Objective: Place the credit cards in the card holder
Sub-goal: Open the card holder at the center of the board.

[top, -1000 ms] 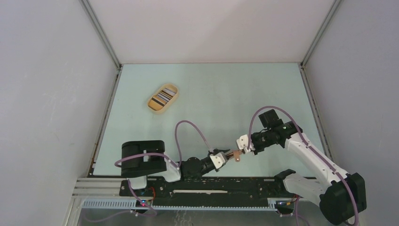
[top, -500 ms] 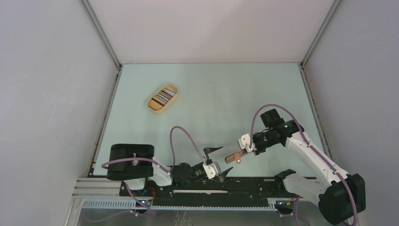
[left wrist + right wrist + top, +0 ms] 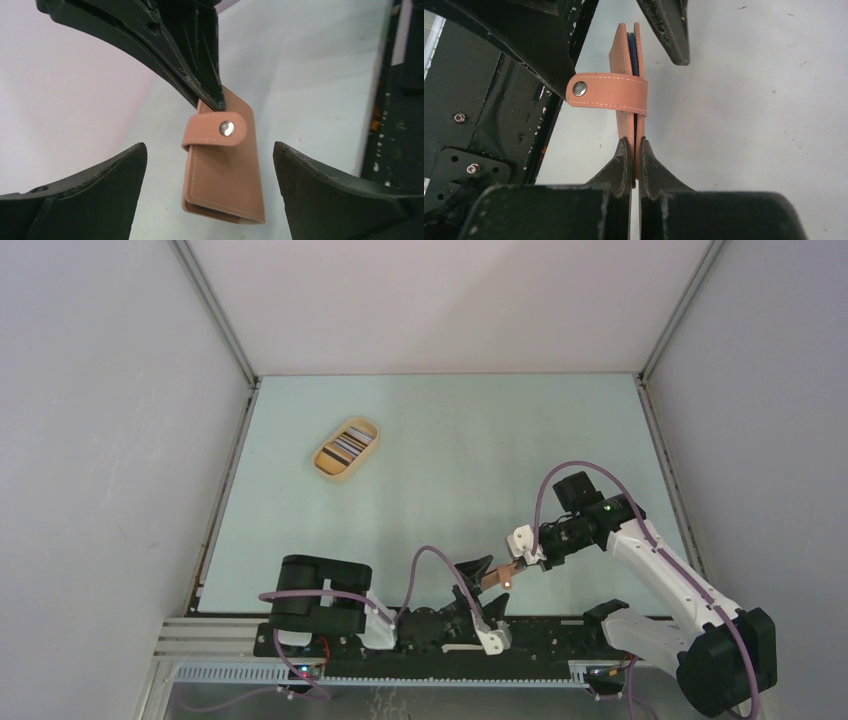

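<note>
The right gripper (image 3: 631, 150) is clamping one end of the flat reddish-brown leather card holder (image 3: 630, 95) close to the pale green table's (image 3: 450, 440) near edge. The left gripper (image 3: 209, 150) is gaping wide beside it, gripping nothing. Bare table is stretching beyond. Only the right wrist view is showing a dark blue layer (image 3: 634, 55) inside.

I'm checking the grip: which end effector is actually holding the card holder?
The right end effector, pinched shut on the card holder at one edge. The left end effector stands wide open on either side of it, not touching.
</note>
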Tool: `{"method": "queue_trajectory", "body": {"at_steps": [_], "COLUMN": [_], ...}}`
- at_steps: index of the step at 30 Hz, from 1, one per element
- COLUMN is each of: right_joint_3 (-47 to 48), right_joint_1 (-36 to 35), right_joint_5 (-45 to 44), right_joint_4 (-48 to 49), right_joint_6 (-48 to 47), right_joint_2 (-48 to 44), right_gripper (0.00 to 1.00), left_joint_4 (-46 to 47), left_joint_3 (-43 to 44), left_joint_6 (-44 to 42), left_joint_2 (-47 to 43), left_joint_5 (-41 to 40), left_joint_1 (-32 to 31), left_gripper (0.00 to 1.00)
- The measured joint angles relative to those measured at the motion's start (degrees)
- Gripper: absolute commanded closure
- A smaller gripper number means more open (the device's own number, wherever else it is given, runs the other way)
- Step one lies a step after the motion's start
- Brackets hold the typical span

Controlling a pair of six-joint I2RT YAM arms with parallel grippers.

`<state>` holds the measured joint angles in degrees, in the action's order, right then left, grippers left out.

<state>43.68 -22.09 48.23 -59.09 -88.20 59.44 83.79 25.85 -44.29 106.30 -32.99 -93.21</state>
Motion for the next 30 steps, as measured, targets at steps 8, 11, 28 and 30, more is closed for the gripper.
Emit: {"method": "queue_trajectory", "body": {"at_steps": [8, 11, 28, 30], "right_joint_3": [0.0, 0.0, 0.0, 0.0], "right_joint_1": [0.0, 0.0, 0.0, 0.0], "right_joint_5": [0.4, 0.4, 0.8, 0.8], "right_joint_4": [-0.1, -0.1, -0.3, -0.3], "right_joint_6": [-0.1, -0.1, -0.2, -0.2], "right_joint_2": [0.5, 0.6, 1.4, 1.5], "right_gripper": [1.0, 1.0, 1.0, 1.0], "left_joint_4": [0.1, 0.0, 0.0, 0.1], "left_joint_3": [3.1, 4.2, 5.6, 5.3], "left_joint_6": [-4.5, -5.4, -3.3, -2.1], "left_joint_2": [1.3, 2.5, 2.1, 1.2], "left_joint_5": [-2.8, -3.3, -2.9, -2.3], "left_joint_1": [0.0, 0.0, 0.5, 0.6], "left_gripper": [0.23, 0.32, 0.53, 0.57]}}
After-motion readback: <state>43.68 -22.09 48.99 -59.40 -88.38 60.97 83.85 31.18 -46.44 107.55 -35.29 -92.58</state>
